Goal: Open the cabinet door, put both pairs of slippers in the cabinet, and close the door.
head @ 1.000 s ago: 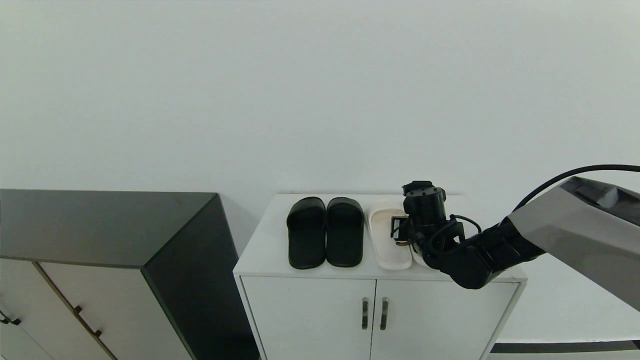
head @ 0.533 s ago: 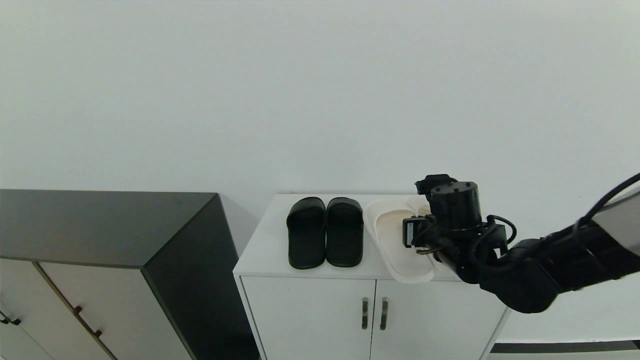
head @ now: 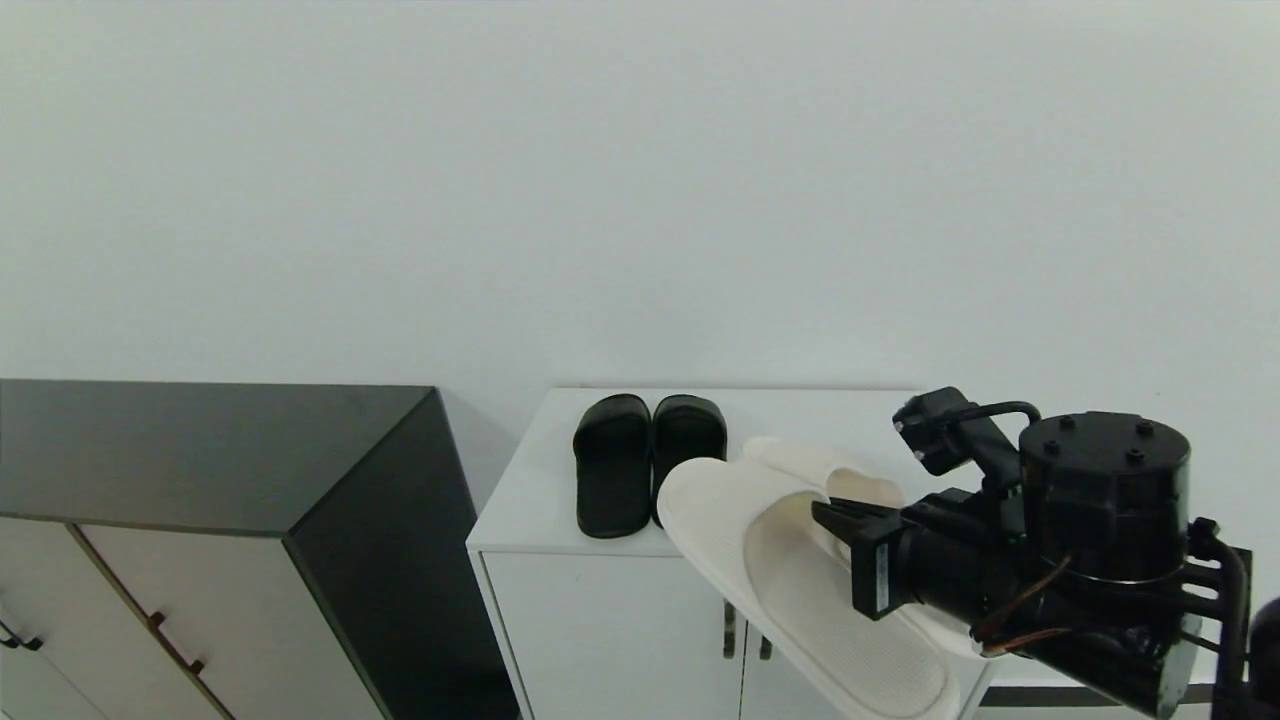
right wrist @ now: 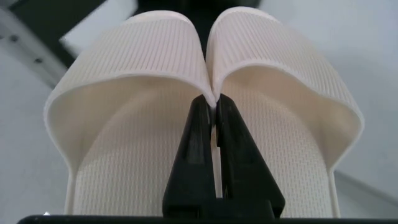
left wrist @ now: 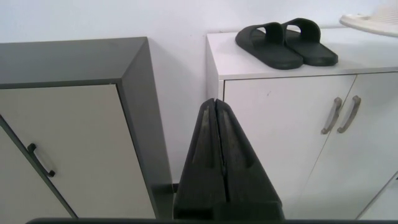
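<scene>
Gripping the pair of white slippers (head: 800, 570) by their inner edges, my right gripper (head: 835, 515) sits at the lower right of the head frame. Its fingers are clamped on both slippers at once. The pair hangs tilted in front of the white cabinet (head: 600, 620) and covers part of its front edge and doors. From the right wrist view, the right gripper (right wrist: 211, 102) pinches the two ribbed cream straps of the white slippers (right wrist: 143, 93) together where they meet.

Two black slippers (head: 650, 465) lie side by side, touching, on the cabinet's top at centre frame, just left of the raised white pair. Both cabinet doors are shut, so I cannot see inside. Two metal handles (head: 745, 630) peek out below the white sole.

My left gripper (left wrist: 215, 109) has its fingers pressed together on nothing. It faces the white cabinet (left wrist: 280, 118), its handles (left wrist: 341, 115) and the black slippers (left wrist: 286, 43).

One dark cabinet (head: 200, 440) with pale fronts fills the lower left of the head frame, beside the white one. It appears again in the left wrist view (left wrist: 68, 59).

Count: two white slippers, two black, two doors, two handles.
</scene>
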Controlling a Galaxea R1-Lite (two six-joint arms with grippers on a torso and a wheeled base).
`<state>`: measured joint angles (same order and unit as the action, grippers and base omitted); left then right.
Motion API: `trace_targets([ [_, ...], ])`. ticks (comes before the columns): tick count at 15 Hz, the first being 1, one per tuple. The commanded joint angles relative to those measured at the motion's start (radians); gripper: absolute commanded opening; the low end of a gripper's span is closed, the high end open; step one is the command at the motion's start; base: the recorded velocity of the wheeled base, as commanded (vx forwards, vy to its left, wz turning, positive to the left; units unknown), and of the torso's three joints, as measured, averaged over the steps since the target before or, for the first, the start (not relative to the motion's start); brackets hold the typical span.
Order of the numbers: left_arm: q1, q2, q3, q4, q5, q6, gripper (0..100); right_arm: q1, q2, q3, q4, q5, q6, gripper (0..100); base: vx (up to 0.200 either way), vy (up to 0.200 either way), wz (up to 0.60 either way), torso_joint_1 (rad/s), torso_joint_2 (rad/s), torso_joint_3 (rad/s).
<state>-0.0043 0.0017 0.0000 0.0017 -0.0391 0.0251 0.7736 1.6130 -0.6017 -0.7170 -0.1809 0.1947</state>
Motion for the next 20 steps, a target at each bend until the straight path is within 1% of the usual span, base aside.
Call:
trace_targets([
  [1,0.001,0.000,0.000,0.000,-0.001,0.001,0,0.013,-0.059,0.020,-0.001,0.003,-0.001,0,0.000,0.000,0.00,0.000,0.00,0.000],
  [5,0.000,0.000,0.000,0.000,-0.001,0.001,0,0.010,-0.048,0.028,-0.001,0.001,0.000,0,0.000,0.000,0.00,0.000,0.00,0.000],
  [12,0.000,0.000,0.000,0.000,0.001,0.001,0,-0.002,-0.028,0.022,-0.002,0.003,-0.004,0,-0.200,0.000,0.00,0.000,0.00,0.002],
  [20,0.000,0.000,0.000,0.000,-0.001,0.001,0,-0.005,-0.028,0.048,-0.005,0.004,-0.015,0,0.000,0.000,0.00,0.000,0.00,0.000],
])
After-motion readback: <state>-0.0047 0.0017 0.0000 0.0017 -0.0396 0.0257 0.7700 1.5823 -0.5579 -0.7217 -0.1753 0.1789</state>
